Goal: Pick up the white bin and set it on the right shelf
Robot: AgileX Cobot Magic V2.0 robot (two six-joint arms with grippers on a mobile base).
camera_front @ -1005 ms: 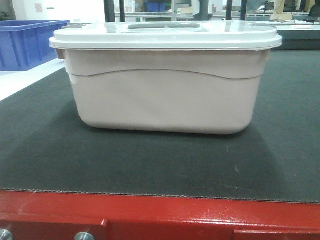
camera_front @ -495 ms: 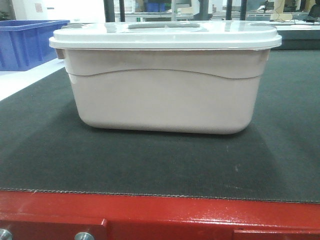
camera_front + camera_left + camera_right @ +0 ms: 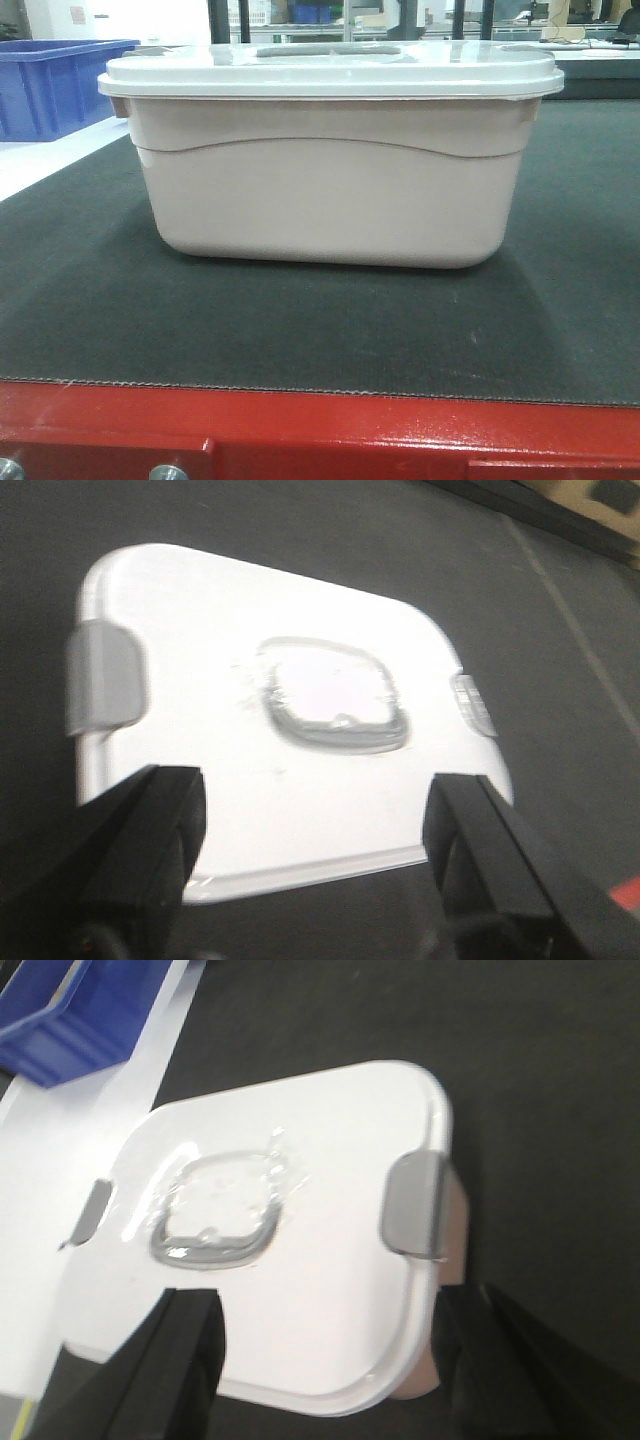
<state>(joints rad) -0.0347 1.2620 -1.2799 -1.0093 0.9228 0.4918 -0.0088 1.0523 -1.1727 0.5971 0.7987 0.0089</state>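
Observation:
The white bin [image 3: 325, 190] stands on the dark mat, pinkish-beige with a wavy ridge and a white lid with a grey handle [image 3: 330, 48]. My left gripper [image 3: 315, 845] is open and hovers above the near edge of the lid [image 3: 250, 710]. My right gripper [image 3: 330, 1345] is open above the lid's near right corner [image 3: 300, 1250], one finger over the lid, the other past the bin's end by the grey latch [image 3: 412, 1203]. Neither gripper shows in the front view. The right shelf is out of view.
The dark mat [image 3: 90, 290] covers a red-edged table [image 3: 320, 430]. A blue crate [image 3: 55, 85] stands at the back left on a white surface, also in the right wrist view [image 3: 70, 1010]. More racks and tables stand far behind.

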